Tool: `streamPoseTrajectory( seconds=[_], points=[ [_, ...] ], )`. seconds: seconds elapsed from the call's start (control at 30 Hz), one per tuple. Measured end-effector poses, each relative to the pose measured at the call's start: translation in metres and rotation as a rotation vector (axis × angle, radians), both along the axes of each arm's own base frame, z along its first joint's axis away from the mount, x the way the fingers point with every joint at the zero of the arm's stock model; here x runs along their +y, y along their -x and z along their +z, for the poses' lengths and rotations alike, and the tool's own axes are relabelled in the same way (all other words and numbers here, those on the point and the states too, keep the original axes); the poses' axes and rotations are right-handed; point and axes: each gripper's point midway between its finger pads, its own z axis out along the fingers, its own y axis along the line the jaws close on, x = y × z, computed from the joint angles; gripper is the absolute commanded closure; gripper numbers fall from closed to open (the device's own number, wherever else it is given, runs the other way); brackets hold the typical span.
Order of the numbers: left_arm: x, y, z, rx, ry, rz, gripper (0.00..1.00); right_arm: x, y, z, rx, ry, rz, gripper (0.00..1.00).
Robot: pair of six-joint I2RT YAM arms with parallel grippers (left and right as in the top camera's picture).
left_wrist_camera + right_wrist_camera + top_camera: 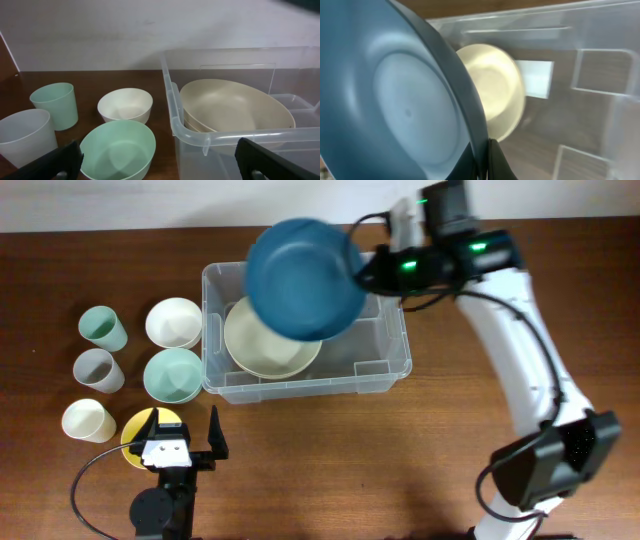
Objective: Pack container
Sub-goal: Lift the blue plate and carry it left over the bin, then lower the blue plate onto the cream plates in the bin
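**Overhead and wrist views.** The container (pixel 375 350) stood at the back middle of the worktop (pixel 400 460), with a cream bowl (pixel 270 340) inside its left end. The right fingers (pixel 494 161) were clenched on the rim of a blue bowl (pixel 305 277), held tilted above the container's left half. The left fingers (pixel 267 161) were released wide, held above a yellow plate in front of a green bowl (pixel 117 150) left of the container.

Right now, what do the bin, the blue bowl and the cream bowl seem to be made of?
Bin: clear, glossy plastic; the wood grain shows through its walls.
Blue bowl: probably matte plastic or melamine; thin rim, soft even sheen.
Cream bowl: likely the same; matte, no sharp glare.
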Motion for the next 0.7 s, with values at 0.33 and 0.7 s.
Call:
streamPoseTrajectory(
  seconds=[0.33,0.7],
  points=[
    [0.000,0.000,0.000,0.000,0.000,0.000,0.01,0.050,-0.006,-0.059,0.077,0.050,0.020,0.96],
    [0.000,0.000,0.000,0.000,0.000,0.000,0.00,0.055,-0.027,-0.103,0.136,0.054,-0.041,0.96]
  ],
)
